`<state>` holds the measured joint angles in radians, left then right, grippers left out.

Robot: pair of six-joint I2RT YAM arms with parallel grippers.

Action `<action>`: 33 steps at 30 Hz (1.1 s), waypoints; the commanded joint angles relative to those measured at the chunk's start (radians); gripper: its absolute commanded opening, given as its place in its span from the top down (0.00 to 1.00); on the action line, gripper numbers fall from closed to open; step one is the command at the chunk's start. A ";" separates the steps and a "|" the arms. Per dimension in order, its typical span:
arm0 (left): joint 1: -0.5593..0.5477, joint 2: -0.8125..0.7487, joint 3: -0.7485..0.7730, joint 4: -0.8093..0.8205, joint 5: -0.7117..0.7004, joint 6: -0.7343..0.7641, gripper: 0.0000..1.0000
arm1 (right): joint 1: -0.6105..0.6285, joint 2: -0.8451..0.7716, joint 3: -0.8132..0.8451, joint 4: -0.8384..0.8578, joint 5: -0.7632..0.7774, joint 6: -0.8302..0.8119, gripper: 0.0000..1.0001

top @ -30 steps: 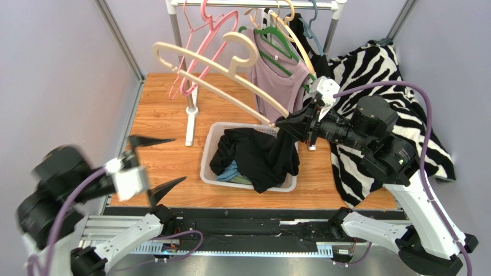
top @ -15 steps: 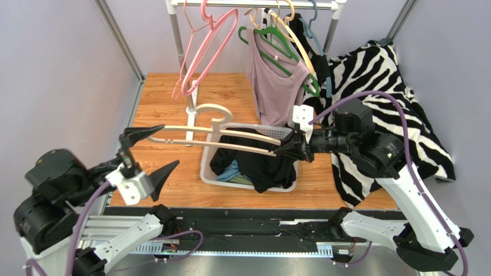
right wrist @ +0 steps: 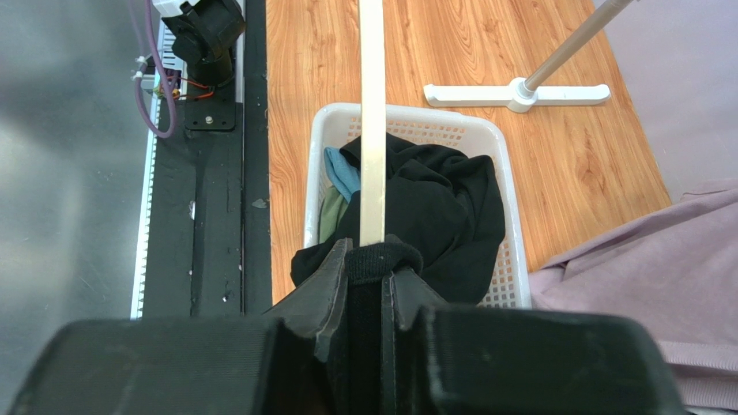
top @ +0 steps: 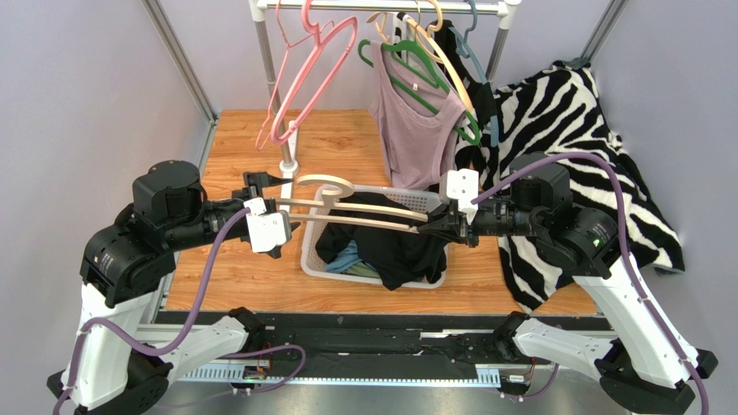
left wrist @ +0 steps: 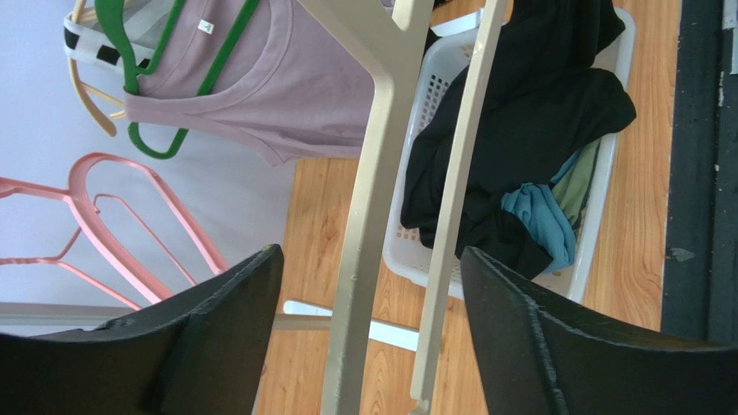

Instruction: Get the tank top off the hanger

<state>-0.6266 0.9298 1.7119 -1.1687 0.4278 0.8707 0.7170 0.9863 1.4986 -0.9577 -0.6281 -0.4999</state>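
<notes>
Judging by the layout, the removal itself looks not yet done. The cream hanger (left wrist: 368,199) still has black cloth around one tip, and a black garment (top: 390,242), which I take to be the tank top, lies heaped in the white basket (top: 346,275) directly beneath it. What seems left is to pull the black garment off the hanger.

The right gripper (right wrist: 371,259) is pinched tight on the black cloth at one tip of the hanger and holds it roughly level over the basket. The left gripper (left wrist: 372,252) stands wide, its two dark fingers straddling the other end of the hanger with daylight on both sides, touching neither the shoulder arm nor the bar.

The hanger is smooth, rigid and pale, with a broad flat shoulder arm and a thinner crossbar. The black cloth is soft and limp, folded over blue and green pieces. The basket is perforated plastic with rounded corners, on a wood-grain table (top: 242,147). A mauve top (top: 416,138) hangs on a green hanger (left wrist: 111,26) on the rail behind.
</notes>
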 commanded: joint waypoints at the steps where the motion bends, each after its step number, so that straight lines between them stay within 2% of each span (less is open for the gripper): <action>1: 0.001 0.010 0.043 -0.043 0.051 0.022 0.28 | 0.010 -0.012 0.014 0.028 0.030 -0.026 1.00; 2: 0.001 0.020 0.054 -0.075 0.055 0.028 0.50 | 0.012 -0.009 0.014 0.033 0.036 -0.025 1.00; 3: 0.001 0.030 0.060 -0.092 0.058 0.028 0.63 | 0.010 -0.005 0.017 0.036 0.047 -0.025 1.00; 4: 0.001 0.055 0.069 -0.109 0.060 0.027 0.85 | 0.012 -0.003 0.018 0.043 0.054 -0.020 1.00; 6: 0.002 0.075 0.094 -0.150 0.058 0.016 0.99 | 0.013 0.000 0.015 0.077 0.068 -0.014 1.00; 10: 0.001 0.090 0.107 -0.155 0.069 -0.021 1.00 | 0.012 0.020 0.009 0.140 0.085 0.000 1.00; 15: 0.001 0.046 0.055 -0.077 0.081 -0.096 1.00 | 0.012 0.057 0.008 0.250 0.093 0.029 1.00; 19: 0.002 -0.006 -0.009 -0.019 0.092 -0.249 1.00 | 0.013 0.095 0.005 0.384 0.120 0.040 1.00; 23: 0.001 -0.062 -0.136 0.018 0.144 -0.364 1.00 | 0.013 0.158 0.017 0.453 0.107 0.060 0.98; 25: 0.001 -0.088 -0.194 0.030 0.166 -0.409 1.00 | 0.012 0.179 0.040 0.462 0.073 0.077 0.89; 26: 0.001 -0.092 -0.208 0.030 0.173 -0.420 1.00 | 0.013 0.187 0.048 0.462 0.064 0.081 0.80; 30: 0.002 -0.117 -0.253 0.053 0.216 -0.467 1.00 | 0.013 0.209 0.069 0.465 0.048 0.095 0.58; 32: 0.004 -0.120 -0.268 0.063 0.230 -0.484 1.00 | 0.013 0.204 0.075 0.468 0.057 0.097 0.40; 33: 0.004 -0.123 -0.271 0.063 0.242 -0.481 1.00 | 0.013 0.200 0.078 0.468 0.068 0.096 0.35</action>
<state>-0.6079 0.7933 1.4677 -1.2007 0.4839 0.4530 0.7048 1.2007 1.5059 -0.6773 -0.5278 -0.4629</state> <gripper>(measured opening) 0.033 0.578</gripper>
